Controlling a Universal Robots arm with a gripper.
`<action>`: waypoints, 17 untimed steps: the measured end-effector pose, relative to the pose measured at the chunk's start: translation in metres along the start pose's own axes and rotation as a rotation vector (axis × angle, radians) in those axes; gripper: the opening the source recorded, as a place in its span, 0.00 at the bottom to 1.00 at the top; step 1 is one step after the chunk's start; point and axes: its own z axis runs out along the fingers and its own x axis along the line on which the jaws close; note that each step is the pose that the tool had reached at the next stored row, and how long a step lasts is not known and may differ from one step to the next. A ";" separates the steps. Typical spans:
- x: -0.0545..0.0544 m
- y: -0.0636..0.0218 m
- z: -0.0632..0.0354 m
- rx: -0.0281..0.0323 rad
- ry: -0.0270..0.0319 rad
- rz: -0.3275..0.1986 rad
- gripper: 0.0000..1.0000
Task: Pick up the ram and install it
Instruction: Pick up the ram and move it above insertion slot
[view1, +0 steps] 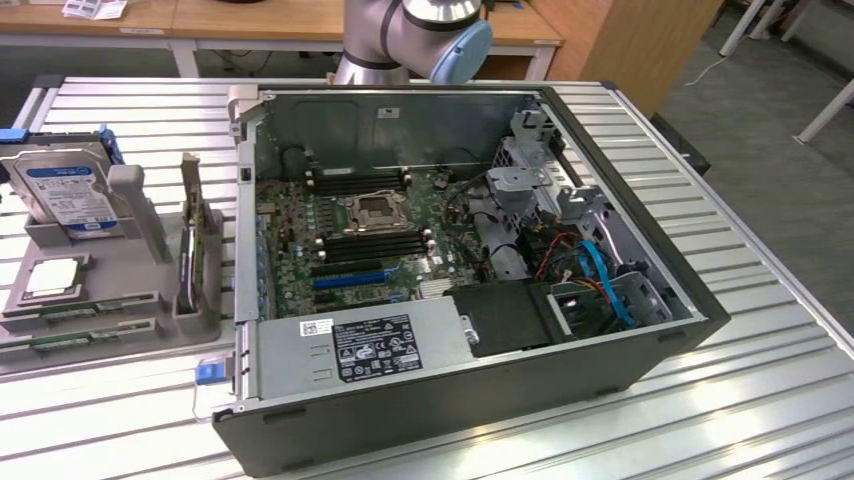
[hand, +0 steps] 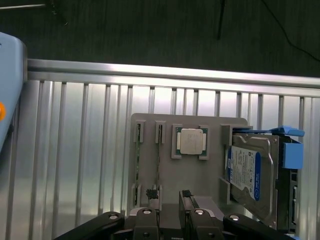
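Two ram sticks stand on edge in a grey holder (view1: 134, 300) on the table, at the exterior view's left. They show as thin green strips, one (view1: 83, 310) beside the other (view1: 64, 341). In the wrist view the same sticks are two narrow lines (hand: 159, 165) (hand: 138, 165) running along the holder (hand: 200, 175). My gripper (hand: 168, 196) hangs above that holder, near one end of the sticks. It is open, its dark fingertips (hand: 186, 196) apart with nothing between them. How high it hangs I cannot tell. The arm (view1: 414, 30) rises behind the computer case.
An open computer case (view1: 467, 390) lies on the slatted aluminium table, its motherboard showing black memory slots (view1: 380, 243) around the CPU socket (view1: 374, 210). The holder also carries a silver CPU chip (hand: 190, 141) and a blue-labelled hard drive (hand: 247, 172). A blue part (hand: 10, 90) sits nearby.
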 end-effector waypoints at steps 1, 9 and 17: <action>0.000 0.0000 0.0003 0.0000 0.0000 0.000 0.30; 0.000 -0.0001 0.0025 0.0000 0.0000 0.000 0.30; 0.000 -0.0002 0.0049 0.0000 0.0000 0.000 0.30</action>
